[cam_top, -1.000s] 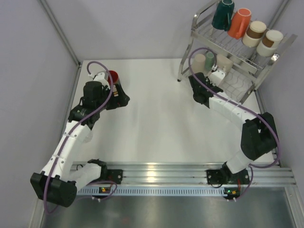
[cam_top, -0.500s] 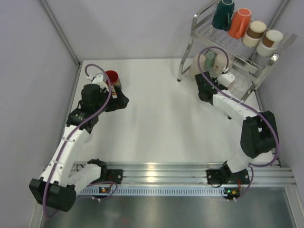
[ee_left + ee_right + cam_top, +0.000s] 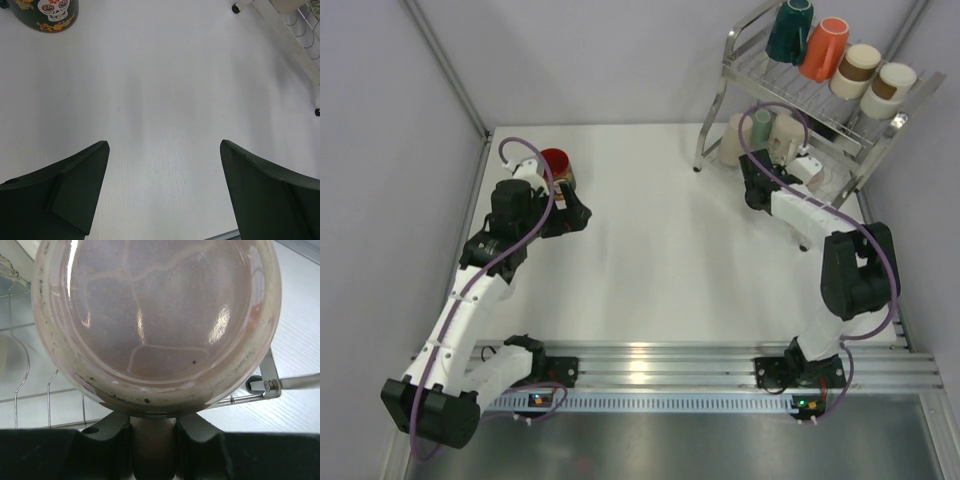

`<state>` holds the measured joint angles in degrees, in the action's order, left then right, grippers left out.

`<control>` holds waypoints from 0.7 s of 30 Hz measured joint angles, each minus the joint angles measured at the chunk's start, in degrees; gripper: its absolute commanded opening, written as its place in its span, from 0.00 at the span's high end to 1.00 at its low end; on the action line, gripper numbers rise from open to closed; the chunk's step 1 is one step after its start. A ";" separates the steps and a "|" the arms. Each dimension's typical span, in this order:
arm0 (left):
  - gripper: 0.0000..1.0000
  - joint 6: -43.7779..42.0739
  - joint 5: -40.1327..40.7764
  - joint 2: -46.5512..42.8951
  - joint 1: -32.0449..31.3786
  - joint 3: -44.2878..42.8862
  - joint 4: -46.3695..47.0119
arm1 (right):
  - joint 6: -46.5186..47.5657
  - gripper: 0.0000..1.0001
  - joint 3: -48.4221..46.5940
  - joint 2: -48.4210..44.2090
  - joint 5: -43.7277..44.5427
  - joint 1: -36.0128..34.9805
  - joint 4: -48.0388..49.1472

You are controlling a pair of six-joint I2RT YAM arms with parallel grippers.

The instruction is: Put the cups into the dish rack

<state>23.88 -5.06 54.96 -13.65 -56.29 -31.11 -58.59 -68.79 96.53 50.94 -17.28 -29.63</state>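
The dish rack (image 3: 775,80) stands at the far right corner of the table (image 3: 660,240), and by my count most of the job is done. Its upper tier holds four cups: dark teal (image 3: 790,30), orange (image 3: 825,48), beige-and-brown (image 3: 857,68) and white-and-brown (image 3: 890,88). Three more stand at the lower tier's left end, with a mint one (image 3: 761,128) in the middle.

My right gripper (image 3: 152,437) is clamped on what looks like the handle of a pinkish cup (image 3: 155,315), held over the lower tier's wires. The cup is held upside down with its mouth towards the rack. Its round base faces my camera.

My left gripper (image 3: 164,150) hangs with jaws wide apart and empty. Close to it, a skull-painted mug (image 3: 47,12) stands upright on the table, mouth up, not yet loaded.
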 measured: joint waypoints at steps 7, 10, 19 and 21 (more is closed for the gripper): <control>0.02 0.00 -0.02 0.00 0.00 0.17 0.00 | 1.01 1.00 -2.54 2.03 0.66 1.07 0.35; 0.02 0.00 -0.02 0.00 0.00 0.17 0.00 | 1.11 1.00 -4.24 3.56 0.92 1.40 0.48; 0.02 -0.02 -0.02 0.00 0.00 0.17 -0.17 | 1.60 1.00 -5.22 4.48 0.87 2.56 0.81; 0.02 0.00 -0.02 0.00 0.00 0.17 -0.17 | 1.51 1.00 -5.22 4.48 0.39 2.58 0.81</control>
<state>23.88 -5.08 54.96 -13.65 -56.12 -31.29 -57.08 -74.02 101.01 51.33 -14.70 -28.82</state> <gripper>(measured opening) 0.983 0.238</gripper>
